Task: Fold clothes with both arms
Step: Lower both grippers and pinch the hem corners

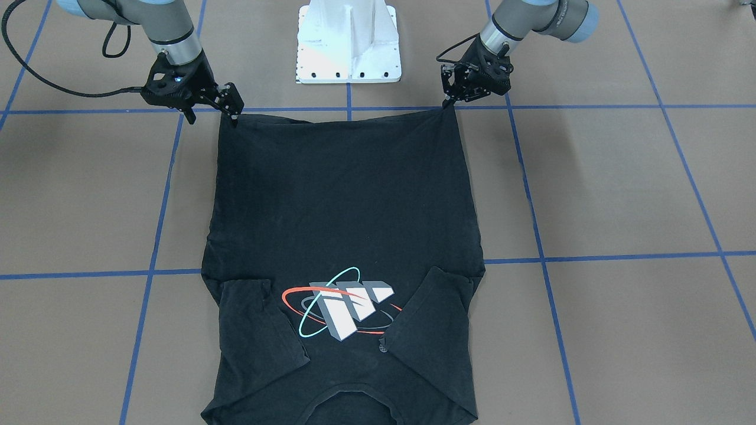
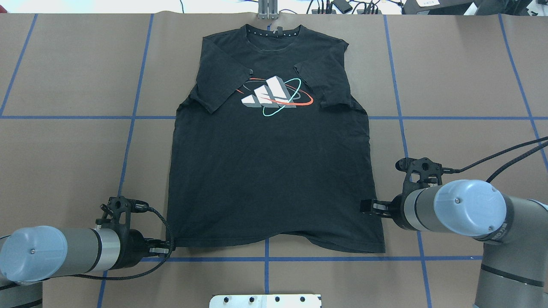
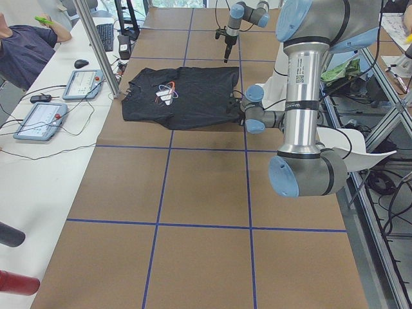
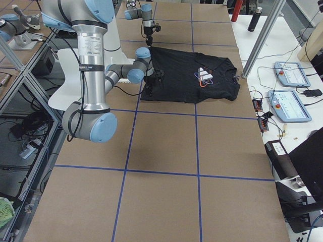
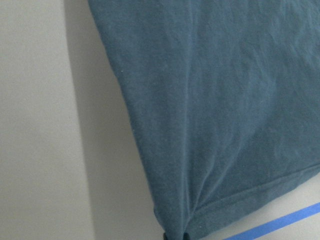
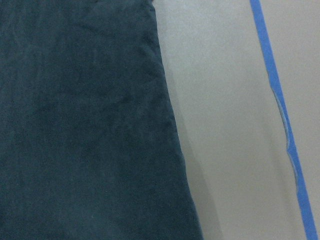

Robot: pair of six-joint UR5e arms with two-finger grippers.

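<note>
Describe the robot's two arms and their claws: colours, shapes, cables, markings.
Both the left arm and the right arm are round grey-silver tubes with light-blue domed joint caps. Each ends in a black, angular two-finger claw, left claw and right claw, on a black bracket. Black braided cables loop from each wrist. One tube of the left arm bears a small white label.
</note>
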